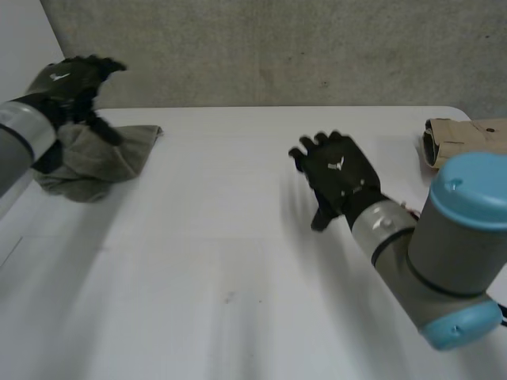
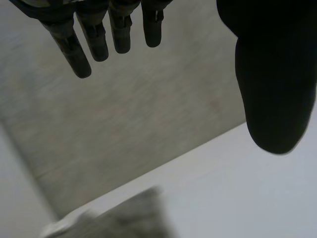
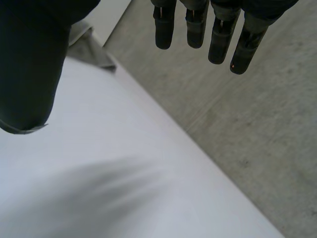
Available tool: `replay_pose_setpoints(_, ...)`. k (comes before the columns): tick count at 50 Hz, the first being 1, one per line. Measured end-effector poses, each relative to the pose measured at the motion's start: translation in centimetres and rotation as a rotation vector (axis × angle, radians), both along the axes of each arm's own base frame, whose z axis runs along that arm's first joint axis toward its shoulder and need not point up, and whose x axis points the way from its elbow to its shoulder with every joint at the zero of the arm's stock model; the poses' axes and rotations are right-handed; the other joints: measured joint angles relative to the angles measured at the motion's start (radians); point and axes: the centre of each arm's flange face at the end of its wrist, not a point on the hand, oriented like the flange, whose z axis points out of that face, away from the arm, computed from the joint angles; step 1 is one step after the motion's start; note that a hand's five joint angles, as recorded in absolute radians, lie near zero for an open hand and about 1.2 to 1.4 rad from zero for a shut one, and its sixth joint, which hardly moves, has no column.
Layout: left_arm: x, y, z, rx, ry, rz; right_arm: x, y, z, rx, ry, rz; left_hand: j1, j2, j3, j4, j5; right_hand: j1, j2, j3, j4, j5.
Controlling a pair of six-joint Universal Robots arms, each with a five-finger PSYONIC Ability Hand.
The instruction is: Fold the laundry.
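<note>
A crumpled grey-green cloth (image 1: 95,162) lies in a heap at the table's far left. My left hand (image 1: 75,83) hovers above it, fingers (image 2: 84,42) straight and spread, holding nothing; the cloth (image 2: 129,218) lies below and beyond them in the left wrist view. My right hand (image 1: 337,178) hangs over the middle right of the white table (image 1: 222,261), open, its fingers (image 3: 198,27) straight and apart from the thumb, nothing in it. A corner of the grey-green cloth (image 3: 91,49) lies far off beside its thumb.
A folded tan garment (image 1: 463,138) rests at the table's far right edge. A grey concrete wall (image 1: 277,47) stands behind the table. My right arm's elbow with its light-blue cap (image 1: 467,190) sits over the near right.
</note>
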Motion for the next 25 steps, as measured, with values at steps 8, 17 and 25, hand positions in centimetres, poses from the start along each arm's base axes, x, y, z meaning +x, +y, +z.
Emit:
replay_pose_setpoints(8, 5.3, -7.0, -6.1, -0.006, -0.173, 0.086, -1.1, 1.5, -2.5, 0.032, 0.091, 0.008, 0.0, 0.0, 0.0, 0.0, 0.0, 0.0, 0.0, 0.0, 0.0, 0.0)
replay_pose_setpoints(17, 6.1, -10.7, -11.9, -0.051, -0.313, 0.023, -1.8, 1.8, -3.9, 0.049, 0.107, 0.002, 0.003, 0.002, 0.016, 0.003, 0.0, 0.0, 0.0, 0.0, 0.0, 0.0)
replay_pose_setpoints(25, 6.4, -13.7, -14.5, -0.139, -0.329, 0.026, -2.5, 1.4, -4.4, 0.058, 0.107, -0.014, 0.132, 0.107, 0.13, 0.112, 0.095, 0.0, 0.0, 0.0, 0.0, 0.0)
